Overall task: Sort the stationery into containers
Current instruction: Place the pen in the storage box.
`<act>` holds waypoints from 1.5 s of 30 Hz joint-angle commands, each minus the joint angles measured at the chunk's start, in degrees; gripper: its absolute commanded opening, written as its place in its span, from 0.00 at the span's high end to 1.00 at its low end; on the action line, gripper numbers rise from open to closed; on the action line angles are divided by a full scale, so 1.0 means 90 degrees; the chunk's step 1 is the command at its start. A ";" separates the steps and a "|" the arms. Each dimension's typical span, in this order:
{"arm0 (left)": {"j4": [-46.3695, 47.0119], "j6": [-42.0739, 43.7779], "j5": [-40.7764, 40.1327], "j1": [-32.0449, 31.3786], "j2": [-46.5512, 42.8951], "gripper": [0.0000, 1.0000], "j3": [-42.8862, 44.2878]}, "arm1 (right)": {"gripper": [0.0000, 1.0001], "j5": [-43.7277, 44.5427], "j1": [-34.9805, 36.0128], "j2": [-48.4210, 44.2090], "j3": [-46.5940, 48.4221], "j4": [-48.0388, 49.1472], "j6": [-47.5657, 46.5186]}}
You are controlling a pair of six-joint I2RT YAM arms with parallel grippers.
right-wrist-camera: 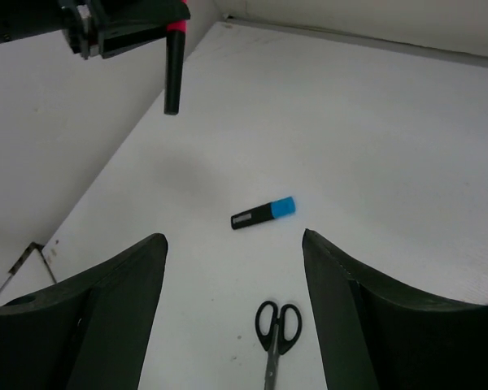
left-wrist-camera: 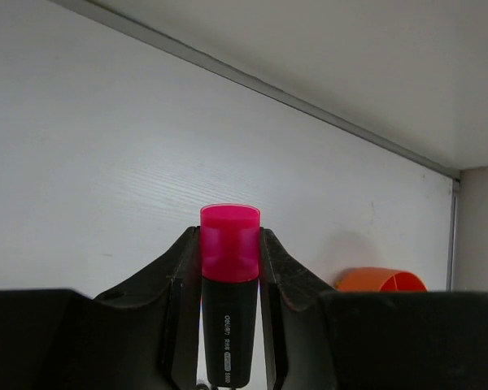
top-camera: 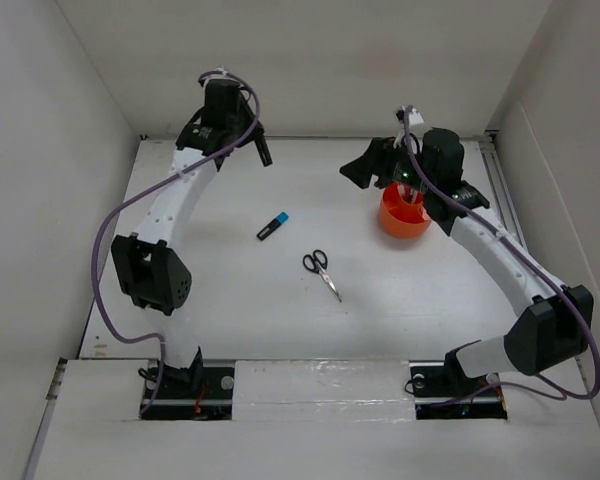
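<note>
My left gripper is raised at the table's far left, shut on the pink-and-black highlighter, whose pink cap points up; the highlighter also shows in the right wrist view. My right gripper is open and empty, held up just left of the orange tub. The tub's rim shows in the left wrist view. The blue-capped black marker and the black-handled scissors lie mid-table; the right wrist view shows the marker and the scissors below its open fingers. Items stand inside the tub, unclear which.
White walls enclose the table on the left, back and right. The right arm's body hangs over the tub's far side. The arm bases sit at the near edge.
</note>
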 commanded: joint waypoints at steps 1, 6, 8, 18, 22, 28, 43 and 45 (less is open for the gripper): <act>-0.0058 -0.0282 0.0473 0.0593 -0.0832 1.00 -0.0320 | 0.26 -0.0585 0.0101 -0.0137 0.0531 -0.0754 -0.0238; 0.0147 -0.0282 0.0658 0.0593 -0.1164 1.00 -0.0566 | 0.26 -0.0722 0.0695 -0.0224 0.0707 -0.1655 -0.0394; 0.0216 -0.0340 0.0862 0.0593 -0.1262 1.00 -0.0644 | 0.26 -0.0576 0.0862 -0.0147 0.0639 -0.1752 -0.0540; 0.0342 -0.0126 0.1605 0.0330 -0.1584 1.00 -0.0847 | 0.28 -0.0195 0.1488 0.0762 0.1480 -0.2418 -0.1342; 0.0499 -0.0039 0.1741 0.0330 -0.1887 1.00 -0.1103 | 0.28 0.0019 0.1633 0.0762 0.1615 -0.2202 -0.1107; 0.0440 0.0147 0.1947 0.0330 -0.2112 1.00 -0.1250 | 0.27 0.1170 0.2210 0.0888 0.2191 -0.2367 -0.0922; -0.0009 0.0450 0.2239 0.0330 -0.2728 1.00 -0.1816 | 0.27 0.1942 0.2952 0.0762 0.1832 -0.1032 0.0443; -0.0009 0.0508 0.2240 0.0330 -0.2806 1.00 -0.1913 | 0.27 0.2130 0.2952 0.0703 0.1733 -0.0572 0.0640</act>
